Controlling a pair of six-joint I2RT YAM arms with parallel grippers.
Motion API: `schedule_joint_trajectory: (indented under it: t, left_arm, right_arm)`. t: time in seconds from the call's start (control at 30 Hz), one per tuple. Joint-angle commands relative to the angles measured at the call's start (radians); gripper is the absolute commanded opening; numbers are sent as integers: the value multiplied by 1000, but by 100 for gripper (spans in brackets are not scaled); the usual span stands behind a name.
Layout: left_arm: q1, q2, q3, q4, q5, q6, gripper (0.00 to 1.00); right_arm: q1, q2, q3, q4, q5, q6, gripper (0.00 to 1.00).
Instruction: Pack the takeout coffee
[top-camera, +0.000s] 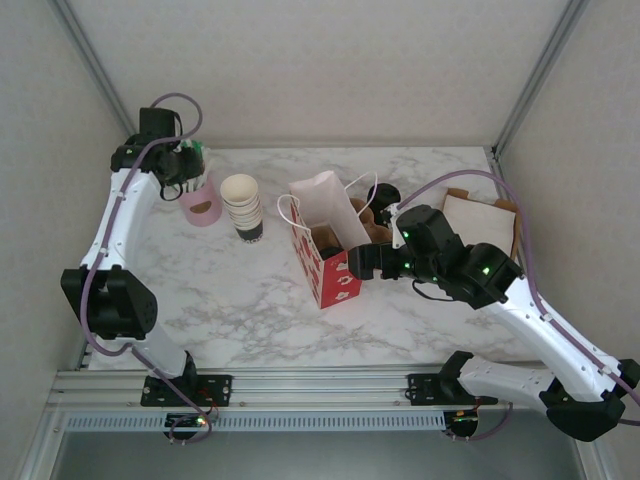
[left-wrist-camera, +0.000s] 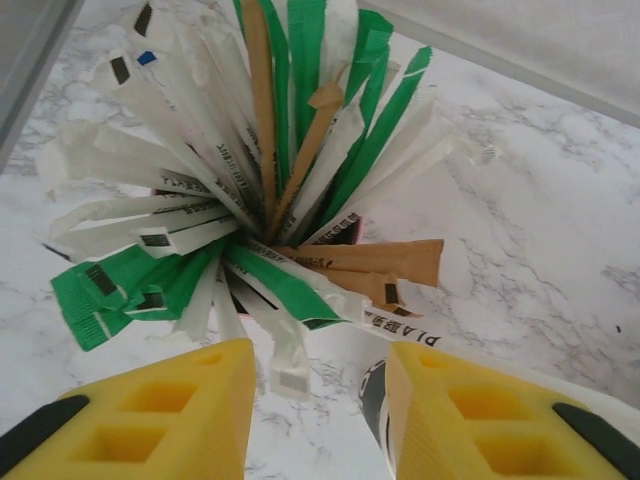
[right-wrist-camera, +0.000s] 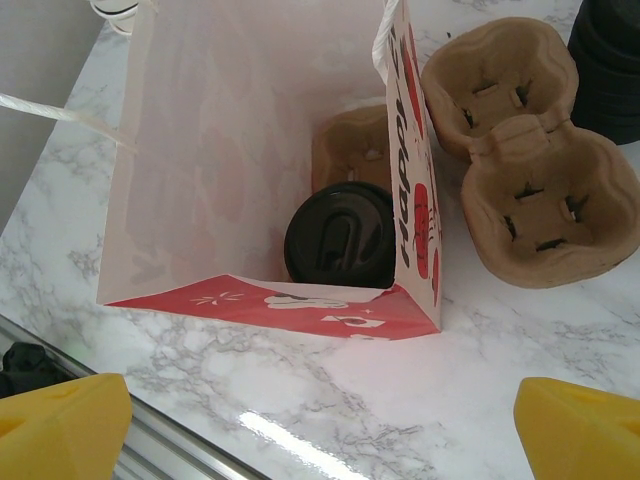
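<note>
the takeout coffee (right-wrist-camera: 340, 232), black lid up, sits inside the red-and-white paper bag (right-wrist-camera: 230, 150) lettered "happ"; right gripper (right-wrist-camera: 320, 435) faces the bag mouth, jaws wide apart; left gripper (left-wrist-camera: 320, 400) hangs over sachets (left-wrist-camera: 270, 150), jaws partly apart.

You have two white arms (top-camera: 112, 215) with black joints (top-camera: 112, 300), lilac cables (top-camera: 178, 96), small green lights (top-camera: 487, 270) and yellow tool fingers (left-wrist-camera: 150, 410).
</note>
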Motion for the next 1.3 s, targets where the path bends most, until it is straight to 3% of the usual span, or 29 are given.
schedule_joint_trajectory:
  t: [0.0, 0.33, 0.5, 0.73, 0.9, 1.27]
  left_arm:
    - [-1, 25, 58, -43, -30, 15, 39]
    - [-14, 44, 102, -42, -3, 10, 32]
    - [-85, -16, 111, -1, 23, 7, 50]
    - [-146, 11, 135, -24, 1, 29, 58]
    - [-168, 55, 153, -29, -65, 45, 57]
    - [-188, 161, 220, -45, -153, 79, 40]
  right_arm:
    - [-8, 6, -4, 27, -11, -19, 99]
    - [-9, -1, -18, 30, -7, -12, 99]
    - [-9, 4, -21, 34, -7, -11, 99]
    - [-8, 6, -26, 40, -8, -8, 99]
    - [-10, 6, -25, 36, -5, -11, 99]
    - [-9, -1, -25, 29, 5, -8, 99]
